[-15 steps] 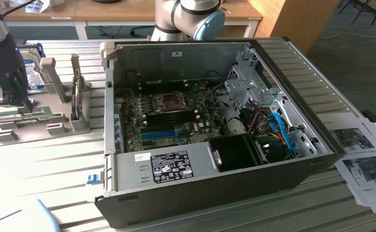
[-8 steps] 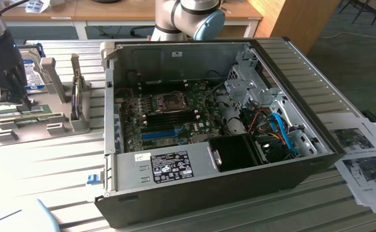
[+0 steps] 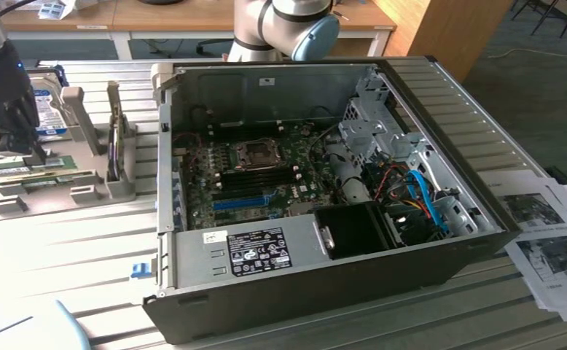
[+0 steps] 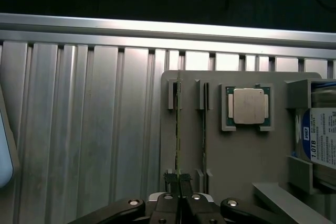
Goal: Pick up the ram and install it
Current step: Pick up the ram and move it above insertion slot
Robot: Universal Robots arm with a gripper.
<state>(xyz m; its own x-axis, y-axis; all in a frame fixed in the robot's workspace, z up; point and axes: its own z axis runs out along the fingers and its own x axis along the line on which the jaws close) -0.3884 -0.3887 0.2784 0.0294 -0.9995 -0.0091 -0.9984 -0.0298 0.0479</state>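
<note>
The ram [image 4: 178, 129] is a thin green stick standing on edge in a slot of the grey holder [image 4: 236, 156]. My gripper [image 4: 178, 181] is directly over one end of it, with the fingertips pinched together on its top edge. A second green stick [image 4: 204, 124] stands in the neighbouring slot. In the exterior view my gripper [image 3: 13, 149] hangs over the holder at the exterior view's left, just above the green ram [image 3: 1, 171]. The black memory slots [image 3: 259, 175] lie on the motherboard inside the open computer case [image 3: 264, 255].
A processor chip [image 4: 248, 106] sits in a recess of the holder, and a blue-labelled hard drive [image 4: 317, 135] stands beside it. Printed papers [image 3: 551, 248] lie at the exterior view's right of the case. The table is ribbed aluminium [image 4: 79, 129].
</note>
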